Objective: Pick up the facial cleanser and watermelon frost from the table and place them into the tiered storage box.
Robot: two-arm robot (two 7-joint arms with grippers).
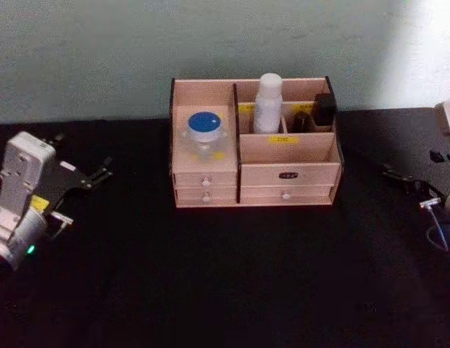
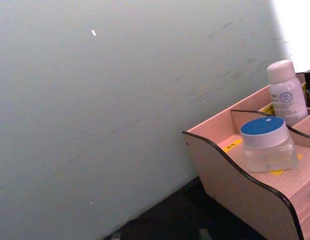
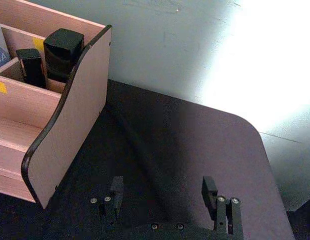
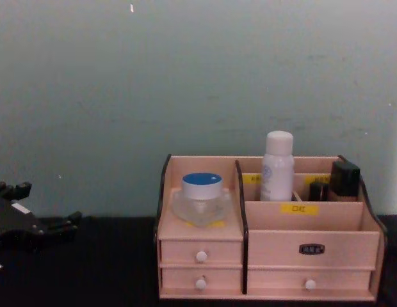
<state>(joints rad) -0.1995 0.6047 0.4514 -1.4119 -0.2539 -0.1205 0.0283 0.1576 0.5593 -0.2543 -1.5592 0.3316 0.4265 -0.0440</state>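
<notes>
Two items lodged in the tiered storage box [image 1: 287, 174], blue-lidded jar [image 1: 204, 135] and white bottle [image 1: 268, 104], evidently delivered; left gripper [image 1: 80, 194] and right gripper [image 3: 165, 192], fingers apart, well clear either side.

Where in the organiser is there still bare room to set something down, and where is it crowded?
The organiser's front right tray, below the white bottle, lies bare. Crowded: the left shelf holds the blue-lidded jar; the back right slots hold the bottle and two dark items.
</notes>
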